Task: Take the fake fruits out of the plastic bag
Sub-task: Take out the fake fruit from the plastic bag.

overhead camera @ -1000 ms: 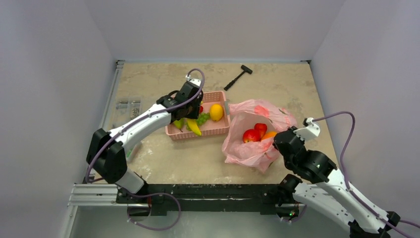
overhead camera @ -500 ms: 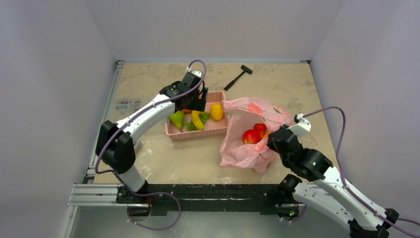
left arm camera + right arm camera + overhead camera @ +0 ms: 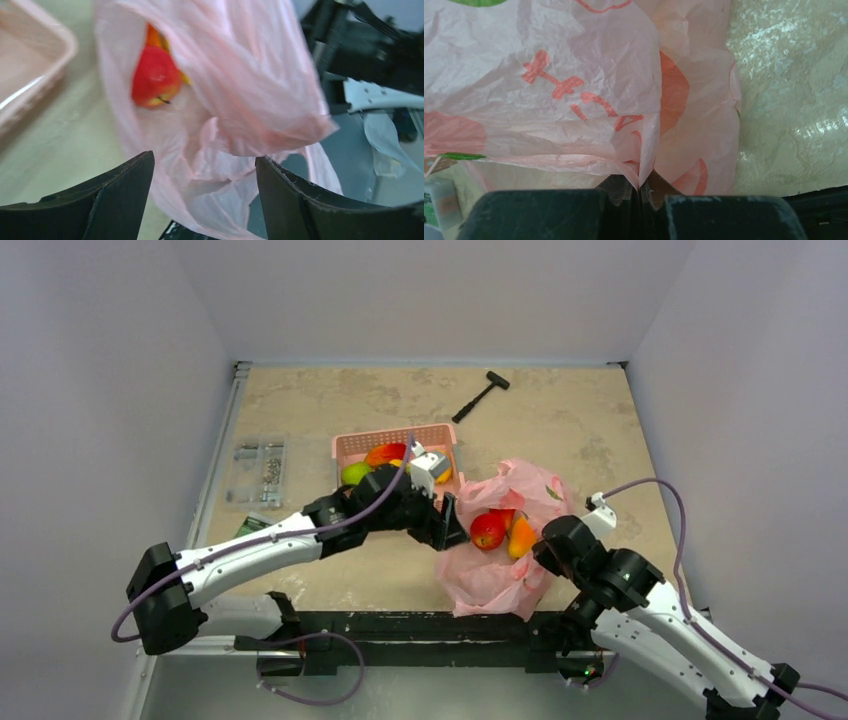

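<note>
The pink plastic bag (image 3: pixel 500 575) lies at the table's front right, its mouth open toward the left. Inside show a red apple (image 3: pixel 487 530) and an orange-yellow oval fruit (image 3: pixel 521 535). In the left wrist view the apple (image 3: pixel 156 77) sits deep in the bag (image 3: pixel 240 90). My left gripper (image 3: pixel 447 530) is open and empty at the bag's mouth, with bag film between its fingers (image 3: pixel 120 195). My right gripper (image 3: pixel 545 552) is shut on the bag's edge (image 3: pixel 644 170) and holds it up. No banana shows in the bag.
The rigid pink basket (image 3: pixel 345 448) stands behind my left arm with a green pear (image 3: pixel 353 473) and an orange fruit (image 3: pixel 385 453) in it. A black hammer (image 3: pixel 480 396) lies at the back. A clear parts box (image 3: pixel 258 462) sits at the left.
My left gripper has left the basket and swung right and forward to the bag's mouth. My right gripper has pulled the bag nearer the front edge.
</note>
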